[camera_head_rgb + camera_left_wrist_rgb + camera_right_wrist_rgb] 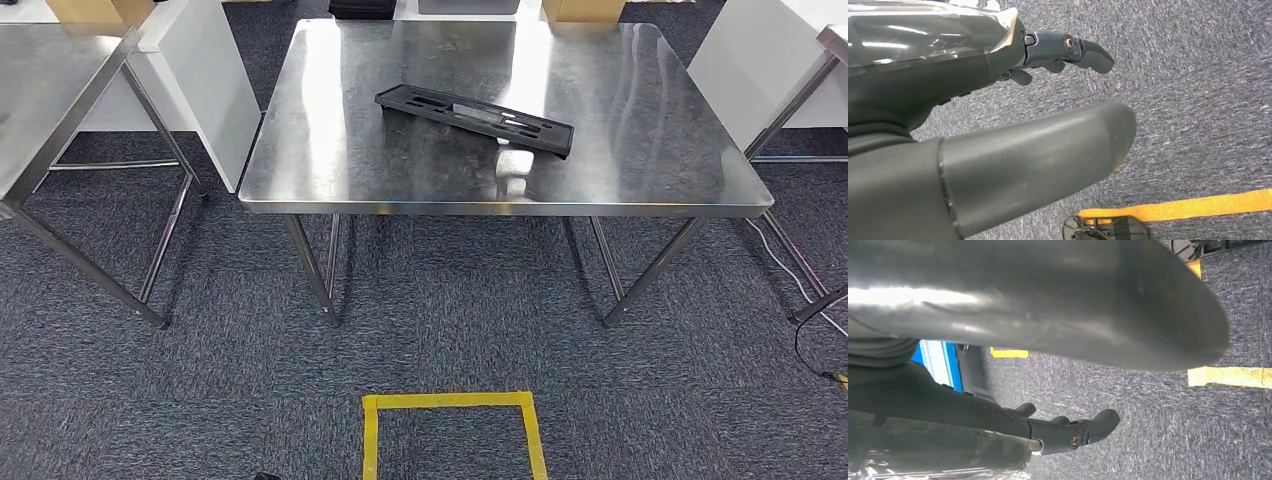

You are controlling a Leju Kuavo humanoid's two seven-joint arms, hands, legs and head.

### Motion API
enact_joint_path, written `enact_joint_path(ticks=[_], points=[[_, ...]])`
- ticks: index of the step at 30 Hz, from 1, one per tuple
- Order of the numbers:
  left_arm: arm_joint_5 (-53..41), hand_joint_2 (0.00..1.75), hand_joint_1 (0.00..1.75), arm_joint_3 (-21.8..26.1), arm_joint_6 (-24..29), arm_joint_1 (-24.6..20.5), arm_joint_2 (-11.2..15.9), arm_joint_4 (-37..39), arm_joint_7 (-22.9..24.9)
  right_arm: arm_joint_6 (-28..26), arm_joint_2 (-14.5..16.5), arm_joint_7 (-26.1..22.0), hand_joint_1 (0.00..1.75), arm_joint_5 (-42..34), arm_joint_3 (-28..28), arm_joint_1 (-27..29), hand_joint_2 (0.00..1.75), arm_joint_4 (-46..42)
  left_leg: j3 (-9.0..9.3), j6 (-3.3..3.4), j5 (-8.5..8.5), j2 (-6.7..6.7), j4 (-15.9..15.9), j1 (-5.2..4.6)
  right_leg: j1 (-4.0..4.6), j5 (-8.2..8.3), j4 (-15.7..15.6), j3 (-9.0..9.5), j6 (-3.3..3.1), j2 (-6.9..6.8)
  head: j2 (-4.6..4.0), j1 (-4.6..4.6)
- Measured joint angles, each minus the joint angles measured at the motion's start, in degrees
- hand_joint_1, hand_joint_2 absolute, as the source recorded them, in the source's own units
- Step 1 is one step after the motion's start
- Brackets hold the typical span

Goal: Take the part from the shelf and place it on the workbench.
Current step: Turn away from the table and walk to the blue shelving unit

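A long black plastic part point(473, 119) lies flat and slightly askew on the steel workbench point(400, 180), a little behind its middle. No hand touches it. My left hand point(998, 100) hangs over the grey carpet, its thick thumb point(1048, 155) and darker fingers point(1083, 52) stretched out and apart with nothing between them. My right hand point(1013, 420) also hangs above the carpet, its fingers point(1098, 422) apart from the thumb point(1073, 305) and holding nothing.
A second steel table point(50, 110) stands at the left, and white panels point(210, 80) flank the workbench on both sides. Another frame point(800, 90) and a floor cable point(800, 280) are at the right. A yellow tape square point(450, 402) marks the carpet in front.
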Motion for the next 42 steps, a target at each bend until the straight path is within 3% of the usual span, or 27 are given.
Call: enact_joint_path(ticks=[4, 7, 8, 9, 11, 13, 14, 15, 17, 19, 21, 23, 25, 27, 28, 29, 30, 33, 35, 37, 39, 42], points=[[0.00, 0.00, 0.00, 0.00, 0.00, 0.00, 0.01, 0.00, 0.00, 0.00, 0.02, 0.00, 0.00, 0.00, 0.00, 0.00, 0.00, 0.00, -0.04, 0.07, -0.03, -0.01, 0.13, -0.12, -0.11, 0.12, -0.15, 0.04, 0.17, 0.00, 0.00, 0.00], [-0.01, 0.00, 0.00, 0.00, 0.08, -0.08, 0.03, 0.00, -0.01, 0.00, 0.19, 0.00, 0.00, 0.06, 0.00, -0.05, 0.00, 0.02, 0.10, 0.87, 0.40, 0.00, -0.39, -0.01, -0.62, 0.42, -0.51, 0.09, 0.96, -0.03, 0.00, -0.15], [-0.03, 0.00, 0.00, 0.00, 0.13, -0.13, 0.01, 0.00, -0.01, 0.00, 0.23, 0.00, 0.00, 0.10, 0.00, -0.09, 0.00, 0.02, 0.24, 1.21, 0.79, 0.05, -0.95, 0.28, -0.60, -0.19, 0.27, -0.30, 0.86, -0.04, 0.00, -0.18], [-0.07, 0.00, 0.00, 0.00, 0.18, -0.18, -0.01, 0.00, -0.01, 0.01, 0.24, 0.00, 0.00, 0.14, 0.00, -0.11, 0.00, 0.02, 0.31, 1.44, 1.15, 0.13, -1.42, 0.52, -0.47, -1.53, 2.39, -1.30, 0.52, -0.03, 0.00, -0.09], [-0.18, 0.00, 0.00, 0.01, 0.20, -0.21, -0.03, 0.01, -0.01, 0.01, 0.23, 0.00, 0.00, 0.14, 0.00, -0.08, 0.00, 0.02, 0.10, 1.62, 1.48, 0.17, -1.71, 0.71, -0.46, -5.51, 10.27, -4.86, -0.35, -0.03, 0.00, 0.11], [-0.30, 0.00, 0.00, 0.01, 0.19, -0.20, -0.02, 0.02, 0.01, 0.01, 0.22, 0.02, 0.00, 0.11, 0.00, 0.06, 0.00, 0.02, -0.17, 1.45, 1.62, 0.10, -1.67, 0.71, -0.46, -7.95, 16.83, -7.58, -0.35, -0.02, 0.00, 0.22], [-0.35, 0.00, 0.00, 0.01, 0.17, -0.19, -0.03, 0.03, 0.01, 0.01, 0.21, 0.05, 0.00, 0.13, 0.00, 0.12, 0.00, 0.02, -0.24, 1.31, 1.68, -0.01, -1.62, 0.73, -0.48, -7.74, 16.86, -7.28, 0.02, -0.01, 0.00, 0.23], [-0.39, 0.00, 0.00, 0.00, 0.16, -0.19, -0.04, 0.04, 0.02, 0.01, 0.19, 0.09, 0.00, 0.15, 0.01, 0.15, 0.00, 0.02, -0.27, 1.10, 1.69, -0.15, -1.49, 0.82, -0.52, -6.58, 14.12, -5.61, 0.53, -0.01, 0.00, 0.24], [-0.38, 0.00, 0.00, 0.01, 0.16, -0.21, -0.07, 0.05, 0.02, 0.10, 0.14, 0.23, 0.00, 0.31, 0.04, 0.13, 0.00, 0.02, -0.50, 0.34, 1.43, -0.50, -0.77, 0.90, -0.62, -3.77, 5.52, -0.80, 1.25, 0.19, 0.00, 0.35], [-0.21, 0.00, 0.00, 0.02, 0.17, -0.22, -0.03, 0.05, -0.08, 0.54, -0.04, 0.36, 0.00, 0.54, 0.13, 0.14, 0.00, 0.02, -0.82, -0.49, 1.06, -0.78, 0.03, 0.78, -0.45, -2.57, 1.01, 1.44, 0.54, 0.44, 0.00, 0.30], [-0.07, 0.00, 0.00, 0.02, 0.19, -0.14, 0.04, 0.05, -0.20, 1.11, -0.39, 0.40, 0.00, 0.67, 0.25, 0.18, 0.00, 0.02, -1.05, -0.99, 1.05, -0.95, 0.31, 0.92, -0.24, -2.42, 1.07, 1.38, -0.83, 0.40, 0.00, 0.09], [-0.05, 0.00, 0.00, 0.02, 0.20, -0.06, 0.14, 0.05, -0.23, 1.39, -0.73, 0.43, 0.00, 0.63, 0.30, 0.19, 0.00, 0.01, -1.57, -1.46, 0.33, -0.85, 1.24, 1.30, -0.30, -2.06, 1.16, 1.43, -1.75, 0.20, 0.00, -0.03], [-0.06, 0.00, 0.00, 0.01, 0.19, -0.06, 0.20, 0.05, -0.23, 1.45, -0.99, 0.44, 0.00, 0.48, 0.31, 0.21, 0.00, 0.00, -3.68, -2.00, -2.94, -0.39, 5.94, 1.47, -0.25, -1.75, 1.13, 1.17, -2.32, -0.01, 0.00, -0.22], [-0.07, 0.00, 0.00, 0.00, 0.17, -0.07, 0.20, 0.06, -0.23, 1.45, -1.16, 0.44, 0.00, 0.34, 0.31, 0.29, 0.00, 0.00, -7.32, -2.33, -7.07, -0.05, 13.97, 1.47, 0.10, -1.59, 1.15, 0.77, -2.62, -0.26, 0.00, -0.36], [-0.07, 0.00, 0.00, 0.01, 0.17, -0.06, 0.20, 0.06, -0.23, 1.44, -1.20, 0.45, 0.00, 0.30, 0.31, 0.35, 0.00, 0.00, -8.63, -2.29, -8.02, 0.00, 16.82, 1.47, 0.31, -1.54, 1.16, 0.62, -2.71, -0.41, 0.00, -0.37], [-0.10, 0.00, 0.00, 0.01, 0.17, -0.04, 0.20, 0.07, -0.23, 1.42, -1.22, 0.48, 0.00, 0.27, 0.31, 0.40, 0.00, 0.00, -8.96, -2.07, -7.83, 0.02, 17.66, 1.43, 0.56, -1.51, 1.17, 0.54, -2.76, -0.56, 0.00, -0.38], [-0.14, 0.00, 0.00, 0.02, 0.17, -0.04, 0.20, 0.07, -0.23, 1.39, -1.25, 0.51, 0.00, 0.25, 0.31, 0.44, 0.00, 0.00, -8.04, -1.67, -6.53, 0.04, 16.07, 1.35, 0.81, -1.50, 1.17, 0.54, -2.77, -0.68, 0.00, -0.39], [-0.35, 0.00, 0.00, 0.02, 0.18, -0.21, 0.43, 0.03, -0.25, 1.25, -1.10, 0.55, 0.00, 0.24, 0.31, 0.43, 0.00, 0.05, -1.54, 0.76, -1.48, 1.02, 4.18, 0.37, 1.42, -1.50, 1.13, 0.77, -2.76, -1.02, 0.00, -0.22], [-0.44, 0.00, 0.00, 0.01, 0.19, -0.38, 0.60, -0.01, -0.37, 1.18, -1.02, 0.60, 0.00, 0.24, 0.31, 0.43, 0.00, 0.09, 0.12, 1.76, -0.81, 1.72, 0.81, -0.39, 1.38, -1.48, 1.10, 0.73, -2.69, -1.44, 0.00, -0.10], [-0.48, 0.00, 0.00, 0.00, 0.19, -0.41, 0.52, -0.01, -0.49, 1.15, -0.98, 0.68, 0.00, 0.25, 0.33, 0.40, 0.00, 0.10, 0.29, 2.01, -0.30, 1.48, 0.07, -0.54, 1.44, -1.37, 0.94, 0.75, -2.42, -1.85, 0.00, -0.16], [-0.50, 0.00, 0.00, 0.01, 0.19, -0.43, 0.44, -0.01, -0.52, 1.11, -1.00, 0.75, 0.00, 0.29, 0.36, 0.37, 0.00, 0.10, 0.82, 2.17, 0.70, 1.22, -1.42, -0.15, 1.57, -2.27, 2.27, 0.07, -2.17, -1.46, 0.00, -0.10], [-0.50, 0.00, 0.00, 0.02, 0.16, -0.49, 0.30, 0.00, -0.56, 1.09, -1.27, 0.77, 0.00, 0.33, 0.37, 0.45, 0.00, 0.11, 0.73, 2.13, 1.56, 0.85, -2.34, 0.20, 1.00, -6.90, 12.00, -4.43, -2.04, -0.44, 0.00, 0.14]])
